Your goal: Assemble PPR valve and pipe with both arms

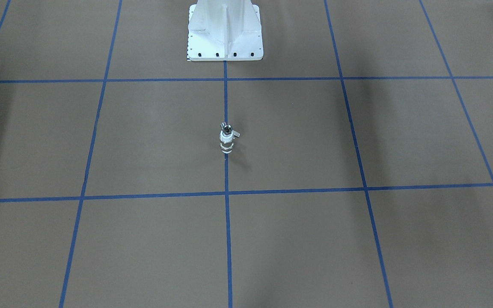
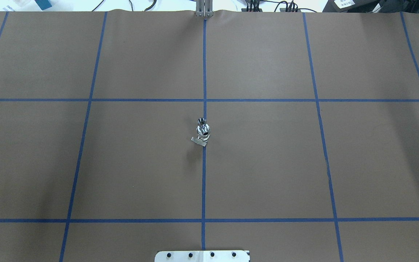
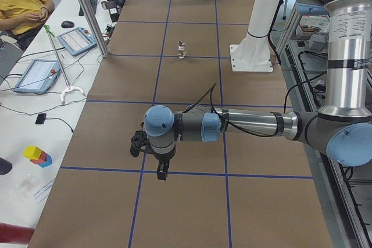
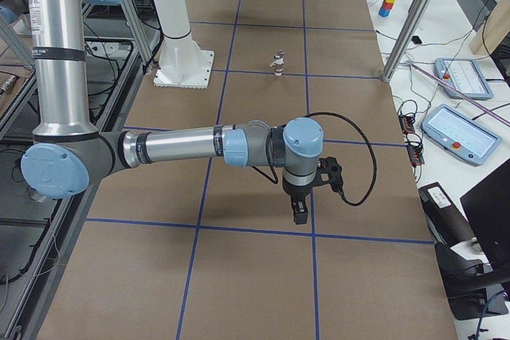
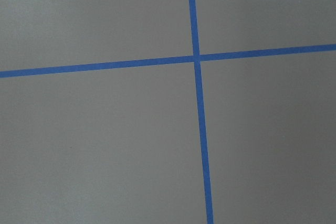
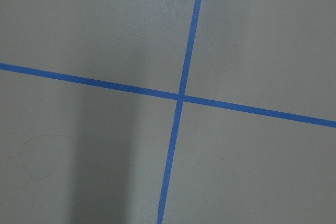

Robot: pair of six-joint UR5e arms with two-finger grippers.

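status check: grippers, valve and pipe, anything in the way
Left gripper, right gripper: far from the part, open or shut unclear. PPR valve upright on blue centre line, pipe apparently on top. Nothing seen in the way.

one camera sits high behind the robot and looks down on the table [image 2: 304, 163], with the valve [image 2: 203, 133] in the middle and the white base [image 2: 202, 255] at the bottom edge. one looks back from across the table, so the base is above the valve. two sit at the table ends and look along it; the valve is far and small, the left arm [image 3: 250, 125] or right arm [image 4: 175, 147] near and big. both wrist cameras look down from close at crossing blue tape [image 5: 197, 59].
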